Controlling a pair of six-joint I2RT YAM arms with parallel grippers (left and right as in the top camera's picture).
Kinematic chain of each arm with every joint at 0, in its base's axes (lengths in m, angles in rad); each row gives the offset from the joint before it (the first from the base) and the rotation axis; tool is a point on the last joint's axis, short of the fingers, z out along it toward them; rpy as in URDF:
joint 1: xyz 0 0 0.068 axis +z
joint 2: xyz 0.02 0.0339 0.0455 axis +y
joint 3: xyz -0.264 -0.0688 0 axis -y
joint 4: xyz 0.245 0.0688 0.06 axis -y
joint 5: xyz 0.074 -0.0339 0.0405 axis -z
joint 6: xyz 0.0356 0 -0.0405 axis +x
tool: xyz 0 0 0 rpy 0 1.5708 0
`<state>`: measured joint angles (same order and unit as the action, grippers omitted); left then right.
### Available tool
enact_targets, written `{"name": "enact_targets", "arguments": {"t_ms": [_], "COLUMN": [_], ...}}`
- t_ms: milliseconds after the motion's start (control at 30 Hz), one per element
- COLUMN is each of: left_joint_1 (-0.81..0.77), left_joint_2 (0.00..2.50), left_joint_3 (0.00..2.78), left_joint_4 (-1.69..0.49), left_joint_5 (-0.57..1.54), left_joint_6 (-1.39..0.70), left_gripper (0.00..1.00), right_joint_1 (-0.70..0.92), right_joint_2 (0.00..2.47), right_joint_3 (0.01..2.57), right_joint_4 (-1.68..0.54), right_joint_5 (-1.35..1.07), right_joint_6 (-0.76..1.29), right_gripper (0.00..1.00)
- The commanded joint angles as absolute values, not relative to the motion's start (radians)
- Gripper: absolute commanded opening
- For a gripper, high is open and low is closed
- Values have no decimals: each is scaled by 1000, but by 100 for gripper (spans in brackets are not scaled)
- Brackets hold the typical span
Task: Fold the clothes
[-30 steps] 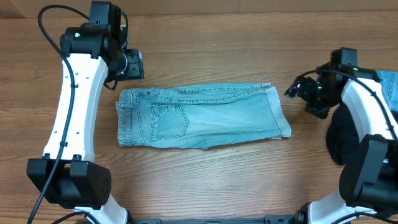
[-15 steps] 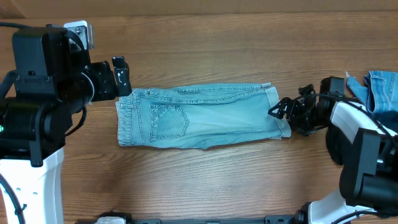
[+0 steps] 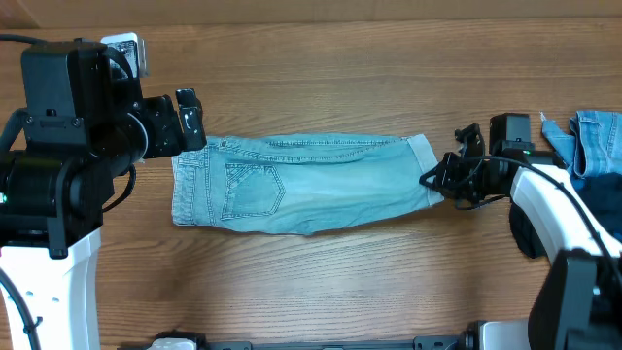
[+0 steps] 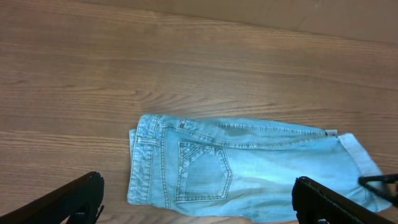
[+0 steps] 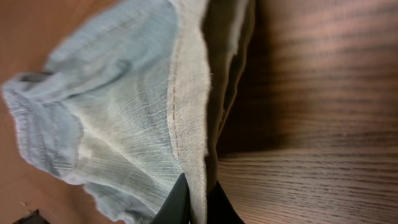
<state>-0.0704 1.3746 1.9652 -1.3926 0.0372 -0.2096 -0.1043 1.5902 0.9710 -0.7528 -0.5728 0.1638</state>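
Overhead view: a pair of pale blue jeans (image 3: 311, 185), folded into a long band, lies across the middle of the wooden table (image 3: 321, 282). The waistband and stitched back pocket are at my left end and the hemmed leg end is at my right. My right gripper (image 3: 434, 180) reaches in low from the right and meets the hem end, the natural place to take hold for folding the band over. My left gripper (image 3: 187, 119) hangs high above the table, well apart from the cloth. A second denim piece (image 3: 595, 134) waits at the far right edge, well apart from the jeans.

Left wrist view: I look down on the jeans from above. My two left fingers (image 4: 74, 200) show only at the bottom corners, spread wide with nothing between them. In my judgement this hand is ready to pin or lift the waistband end.

Right wrist view: pale denim fills the left of the picture, its stitched hem edge running down to my right fingertips (image 5: 179, 205). They are pressed together, pinching that edge. The cloth rises off the wood here, with a dark shadow beneath it, so I judge the hem end is lifted, not resting flat.
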Motion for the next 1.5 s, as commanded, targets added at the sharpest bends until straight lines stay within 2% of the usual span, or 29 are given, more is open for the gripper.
{"name": "enact_targets", "arguments": {"t_ms": [0, 67, 167, 300, 433, 533, 767, 900, 1033, 1067, 1100, 1167, 1233, 1300, 1367, 1467], "left_joint_1": [-65, -65, -65, -65, -65, -65, -65, -65, -65, -65, -65, -65, -65, -65, -65, -65], "left_joint_2": [1374, 1374, 1374, 1374, 1374, 1374, 1374, 1374, 1374, 1374, 1374, 1374, 1374, 1374, 1374, 1374], "left_joint_3": [1966, 1966, 1966, 1966, 1966, 1966, 1966, 1966, 1966, 1966, 1966, 1966, 1966, 1966, 1966, 1966], "left_joint_4": [-1393, -1393, -1393, -1393, -1393, -1393, -1392, -1393, -1392, -1393, -1393, -1392, -1392, -1393, -1392, -1393], "left_joint_5": [41, 41, 41, 41, 41, 41, 41, 41, 41, 41, 41, 41, 41, 41, 41, 41], "left_joint_6": [-213, -213, -213, -213, -213, -213, -213, -213, -213, -213, -213, -213, -213, -213, -213, -213], "left_gripper": [100, 100, 100, 100, 100, 100, 100, 100, 100, 100, 100, 100, 100, 100, 100, 100], "right_joint_1": [-70, -10, -15, -150, -260, -220, 4, 1, -101, -138, -167, -245, -353, -397, -420, -425], "right_joint_2": [1534, 1533, 1532, 1531, 1531, 1532, 1549, 1549, 1549, 1549, 1549, 1549, 1554, 1579, 1644, 1809], "right_joint_3": [996, 997, 1017, 1080, 1092, 1082, 1047, 1047, 1047, 1047, 1047, 1047, 1047, 1047, 1047, 1047], "right_joint_4": [-754, -738, -751, -851, -874, -880, -800, -799, -795, -796, -796, -793, -767, -753, -728, -675], "right_joint_5": [-578, -546, -457, -307, -324, -346, -305, -231, -207, -212, -219, -287, -427, -492, -504, -608], "right_joint_6": [171, 157, 205, 213, 217, 217, 237, 243, 323, 323, 323, 322, 275, 207, 166, 109], "right_gripper": [4, 4, 4, 4, 4, 4, 4, 4, 4, 12, 26, 61, 84, 94, 98, 97]}}
